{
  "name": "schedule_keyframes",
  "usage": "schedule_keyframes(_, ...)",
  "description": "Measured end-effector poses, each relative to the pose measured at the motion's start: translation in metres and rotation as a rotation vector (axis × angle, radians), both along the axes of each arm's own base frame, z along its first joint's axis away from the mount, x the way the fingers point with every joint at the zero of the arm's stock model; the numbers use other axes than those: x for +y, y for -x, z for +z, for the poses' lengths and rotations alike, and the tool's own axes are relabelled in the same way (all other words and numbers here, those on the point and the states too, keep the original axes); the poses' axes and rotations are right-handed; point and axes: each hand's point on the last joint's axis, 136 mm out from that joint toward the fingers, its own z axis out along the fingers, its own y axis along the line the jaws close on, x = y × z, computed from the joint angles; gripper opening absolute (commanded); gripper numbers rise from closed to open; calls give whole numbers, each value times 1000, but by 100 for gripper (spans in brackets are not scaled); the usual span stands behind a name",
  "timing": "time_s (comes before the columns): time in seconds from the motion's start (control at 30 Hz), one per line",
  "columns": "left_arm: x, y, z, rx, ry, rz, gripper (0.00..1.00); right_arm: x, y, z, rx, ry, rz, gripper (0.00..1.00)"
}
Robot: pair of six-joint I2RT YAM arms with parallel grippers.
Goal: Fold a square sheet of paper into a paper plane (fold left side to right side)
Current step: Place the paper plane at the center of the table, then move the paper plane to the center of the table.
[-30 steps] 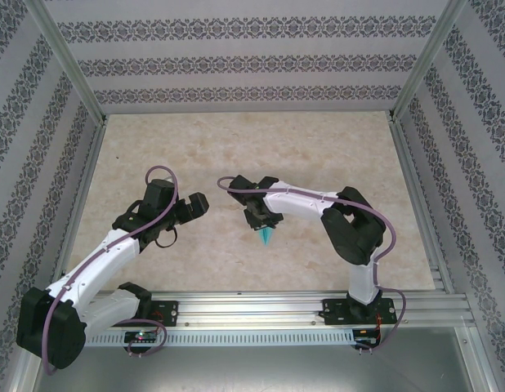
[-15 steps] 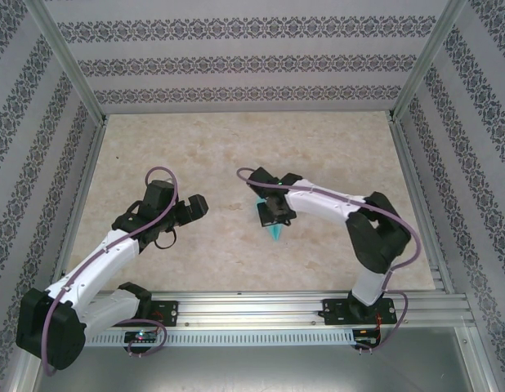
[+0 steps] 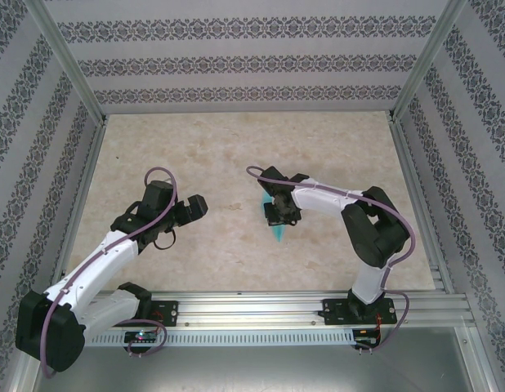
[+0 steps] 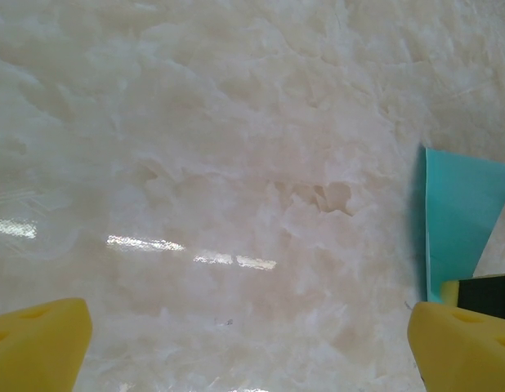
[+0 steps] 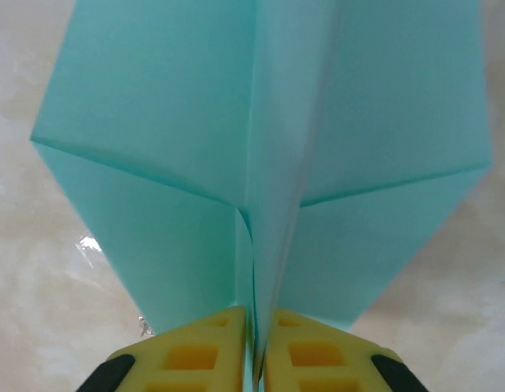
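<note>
Your right gripper (image 3: 279, 214) is clamped on the paper plane (image 3: 279, 233). In the right wrist view its two yellow pads (image 5: 195, 355) press together on the plane's centre crease, with just the thin fold of turquoise paper between them. Beyond the pads the plane fans out into two wings, one on each side of the crease, and each wing is crossed by a slanted fold line. In the overhead view your right arm reaches from its base at the right in toward the middle of the marbled table (image 3: 195, 147). A slim turquoise tip pokes out from under the gripper toward the near edge. You cannot tell from above whether that tip touches the surface. Your left gripper (image 3: 195, 204) stands wide open and holds nothing. In the left wrist view its yellow pads (image 4: 36, 339) sit far apart in the bottom corners, with bare table between them. It is left of centre, well apart from the right gripper, and points toward it. At the right edge of the left wrist view a turquoise piece of the plane shows just above the right-hand pad.
</note>
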Motion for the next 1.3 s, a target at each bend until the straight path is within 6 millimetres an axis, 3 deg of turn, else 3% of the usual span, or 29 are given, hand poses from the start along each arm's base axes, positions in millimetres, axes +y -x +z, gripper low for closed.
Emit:
schedule_keyframes(0.3,0,1,-1,5,-2,0,100,3,2,0,15,-20,-12,16)
schedule_keyframes(0.6,1,2,-2,9,-4,0,100,7,4,-4,47,-15,-23,5)
schedule_keyframes(1.1,1,2,-2,8,-12,-8,100,20,-22,-5,38,53,-11,7)
schedule_keyframes(1.3,1,2,-3,12,-14,-9,100,24,-28,-5,38,64,-9,12)
